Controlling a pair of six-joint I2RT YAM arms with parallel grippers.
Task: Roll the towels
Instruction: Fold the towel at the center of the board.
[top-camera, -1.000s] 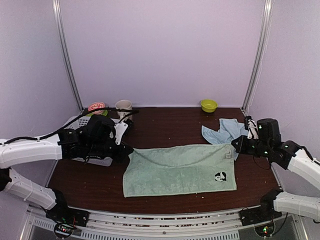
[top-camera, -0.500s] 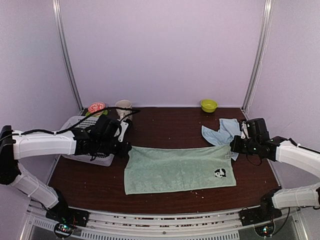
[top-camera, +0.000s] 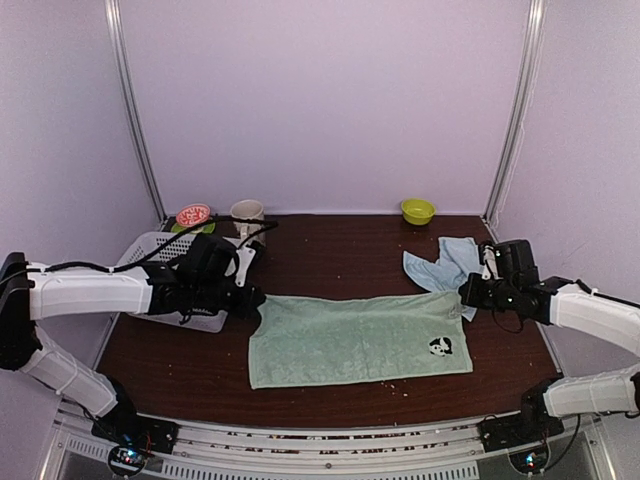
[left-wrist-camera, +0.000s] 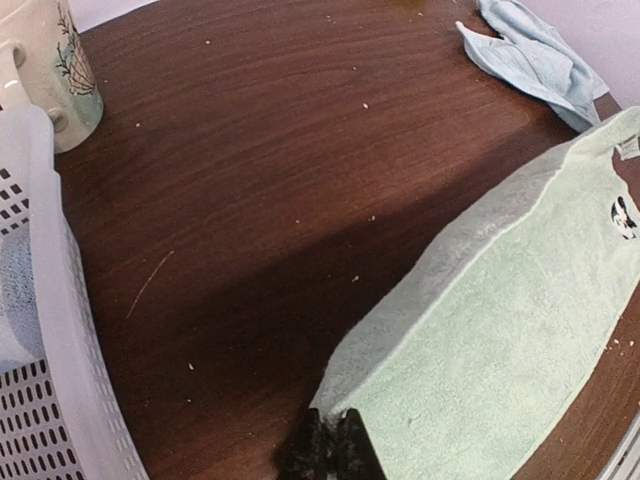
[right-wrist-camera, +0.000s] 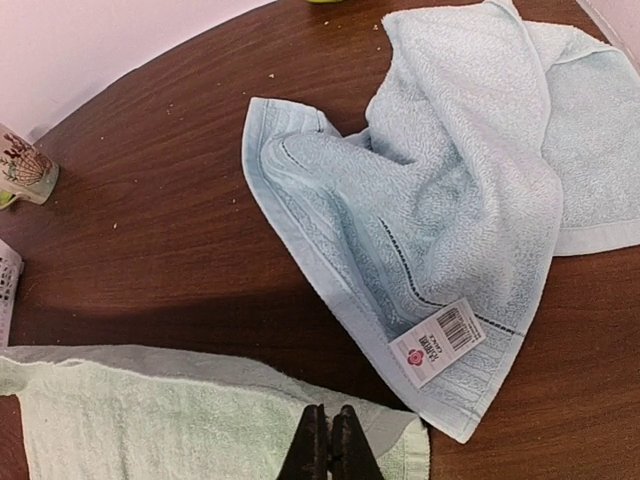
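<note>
Top external view first: compared with a second ago, both arms sit lower and reach further out over the counter (top-camera: 330, 250). The mint green towel (top-camera: 360, 338) lies flatter, in the middle of the near half, much as it did half a second back. Its panda patch (top-camera: 440, 347) faces up near the right end.

The left fingers (top-camera: 254, 298) are at the towel's far left corner. In the left wrist view the left fingers (left-wrist-camera: 330, 448) are pressed together with that corner pinched between them, lifting the far edge slightly off the wood. The right fingers (top-camera: 466, 291) are at the far right corner. In the right wrist view the right fingers (right-wrist-camera: 330, 440) are likewise closed, with the towel's hem caught at their tips.

A light blue towel (top-camera: 448, 262) lies crumpled just behind the right fingers, apart from the mint one. Its label (right-wrist-camera: 437, 341) shows a barcode, but I cannot read the print.

My left arm covers part of the white mesh basket (top-camera: 150, 245). Something pale lies inside it, and I cannot tell what. Both wrist views cut the fingers off at the bottom edge. A mug (top-camera: 247, 211) and a green bowl (top-camera: 417, 210) stand at the back.
</note>
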